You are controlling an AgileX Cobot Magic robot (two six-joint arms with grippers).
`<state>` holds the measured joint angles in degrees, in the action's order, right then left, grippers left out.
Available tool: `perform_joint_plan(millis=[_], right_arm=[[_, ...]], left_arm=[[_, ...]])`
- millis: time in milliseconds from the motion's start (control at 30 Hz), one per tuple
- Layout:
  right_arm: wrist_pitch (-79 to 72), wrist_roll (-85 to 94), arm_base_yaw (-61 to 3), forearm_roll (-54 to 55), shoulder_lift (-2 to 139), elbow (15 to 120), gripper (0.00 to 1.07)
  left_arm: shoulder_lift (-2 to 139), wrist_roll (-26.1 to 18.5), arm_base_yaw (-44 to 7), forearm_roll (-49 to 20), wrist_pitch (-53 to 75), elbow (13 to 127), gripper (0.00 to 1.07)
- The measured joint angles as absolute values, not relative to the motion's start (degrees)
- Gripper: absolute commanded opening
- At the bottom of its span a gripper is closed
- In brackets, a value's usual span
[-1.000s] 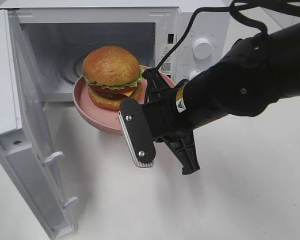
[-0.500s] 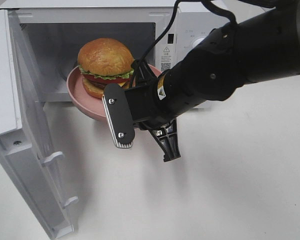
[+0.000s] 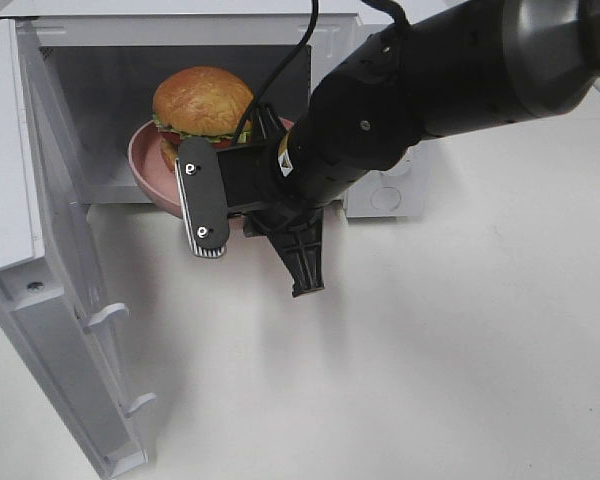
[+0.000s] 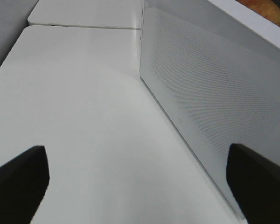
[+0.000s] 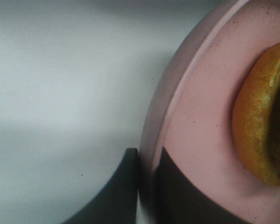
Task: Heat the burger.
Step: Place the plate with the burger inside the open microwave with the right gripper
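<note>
Moved deeper into the microwave (image 3: 180, 30), burger (image 3: 202, 100) sits on plate (image 3: 145, 160) right gripper (image 5: 148, 186) clamps.

Burger (image 3: 202, 100) on plate (image 3: 145, 160). Plate half inside microwave (image 3: 180, 28), near edge out over table (image 3: 460, 350). Microwave at table's back left, door (image 3: 70, 330) open leftward. Right end effector (image 5: 148, 186) on plate's near rim.

My right arm (image 3: 430, 90) extends across the middle, my right gripper (image 5: 148, 186) pinching the pink plate (image 5: 200, 116) by its rim; my left gripper (image 4: 140, 186) idles, fingers spread wide.
</note>
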<state>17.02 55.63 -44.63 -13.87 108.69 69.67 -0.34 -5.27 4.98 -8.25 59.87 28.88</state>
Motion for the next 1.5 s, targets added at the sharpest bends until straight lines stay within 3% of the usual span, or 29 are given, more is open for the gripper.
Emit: perform_joint_plan(millis=[1500], right_arm=[[28.02,49.56,-44.12,-23.43,126.97,98.72,0.00]], left_arm=[[-0.34,-5.27,4.98,-8.25,59.87,28.88,0.98]])
